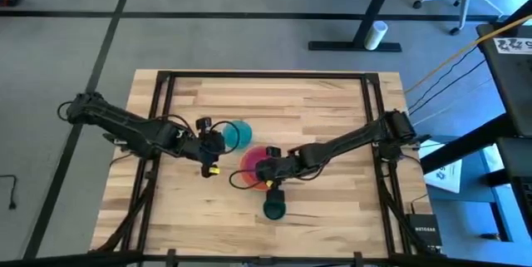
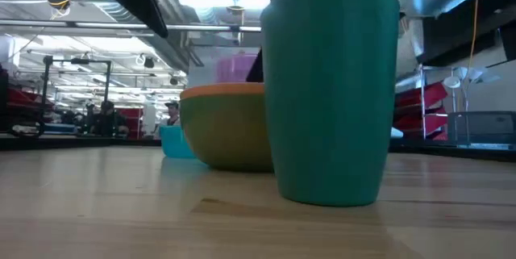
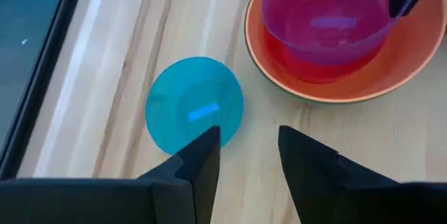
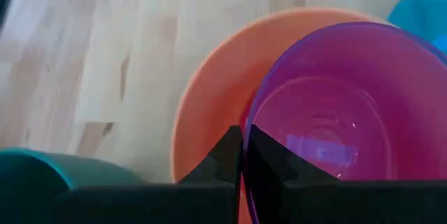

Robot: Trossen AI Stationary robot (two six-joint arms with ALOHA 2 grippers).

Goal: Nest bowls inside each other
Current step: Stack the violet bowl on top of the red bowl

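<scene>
An orange bowl [image 4: 209, 91] stands mid-table; in the low view a green wall [image 2: 230, 138] shows under its rim. A purple bowl lies inside it. My right gripper [image 4: 244, 151] is shut on the purple bowl. A blue bowl [image 3: 194, 105] rests on its base to the stack's left. My left gripper [image 3: 248, 158] hovers open just short of it. A dark teal cup [image 1: 274, 209] stands near the front edge. My right gripper pinches the purple bowl's rim [image 4: 246, 130] on its near side, one finger inside the bowl and one outside. The fingers slant down from the table's right. The bowl is upright within the stack; whether it rests there I cannot tell.
The black frame rails [image 1: 162, 101] border the wooden table [image 1: 316, 109]. Bare wood lies behind the bowls and at the front left. The teal cup fills much of the low view [image 2: 330, 89].
</scene>
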